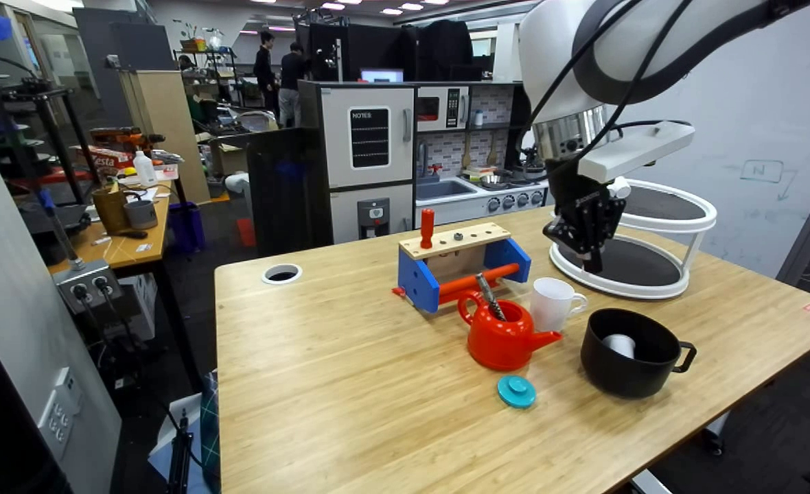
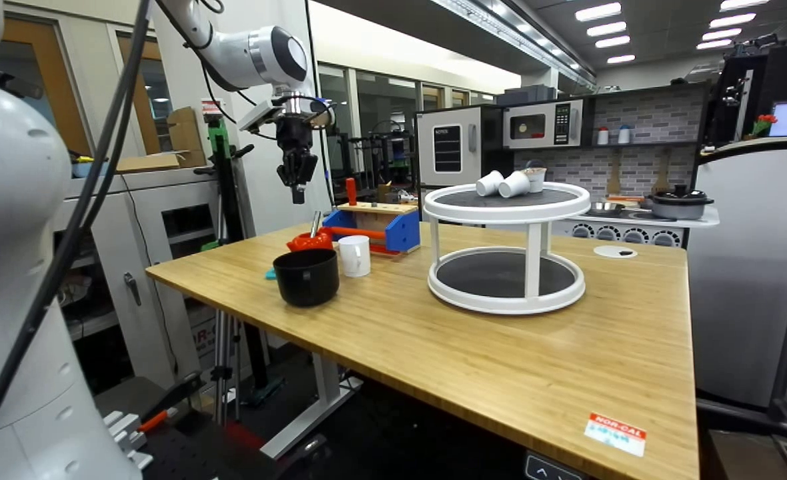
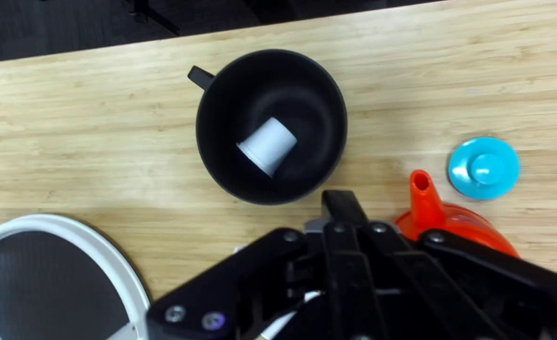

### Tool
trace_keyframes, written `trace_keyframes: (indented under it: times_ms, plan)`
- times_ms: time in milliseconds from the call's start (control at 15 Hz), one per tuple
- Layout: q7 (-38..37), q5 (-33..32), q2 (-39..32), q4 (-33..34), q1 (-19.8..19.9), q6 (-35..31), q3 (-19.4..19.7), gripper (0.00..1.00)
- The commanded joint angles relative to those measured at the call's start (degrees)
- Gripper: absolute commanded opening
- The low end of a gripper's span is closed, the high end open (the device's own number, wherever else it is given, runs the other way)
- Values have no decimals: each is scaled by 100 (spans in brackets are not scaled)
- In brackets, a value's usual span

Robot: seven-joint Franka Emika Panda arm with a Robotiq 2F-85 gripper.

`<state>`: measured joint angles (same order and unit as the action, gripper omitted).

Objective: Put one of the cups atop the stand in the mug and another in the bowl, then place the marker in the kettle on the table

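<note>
My gripper [image 1: 592, 264] hangs shut over the table, its fingers together and nothing visible between them. In the wrist view, its tips [image 3: 342, 208] show beside the black bowl [image 3: 302, 94]. A white cup [image 3: 269, 145] lies on its side in that bowl. From the red kettle [image 1: 501, 346] leans the slim marker [image 1: 490, 295], looking grey and dark, its lower end hidden inside. Close behind the kettle stands the white mug [image 1: 549, 307]; its inside cannot be made out. Three white cups [image 2: 514, 185] rest on top of the two-tier stand [image 2: 507, 213], two of them lying down.
A blue toy bench [image 1: 420, 288] with a wooden top and red parts stands behind the kettle. A turquoise lid [image 3: 484, 168] lies flat near the spout. The wooden table [image 1: 350, 384] has a round hole [image 1: 281, 274] at its far corner. The bowl sits close to a table edge.
</note>
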<state>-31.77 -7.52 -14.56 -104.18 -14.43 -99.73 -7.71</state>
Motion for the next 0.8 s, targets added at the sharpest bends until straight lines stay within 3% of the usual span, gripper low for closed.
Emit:
trace_keyframes:
  times_ms: [0,67,267,733]
  plan:
    - [134,-357,-436,889,-265,519,-90,13]
    - [202,-394,-539,1068,-337,546,-112,29]
    - [419,-296,-811,1467,-458,537,-128,43]
    - [683,-437,-1484,2483,-682,551,-25,93]
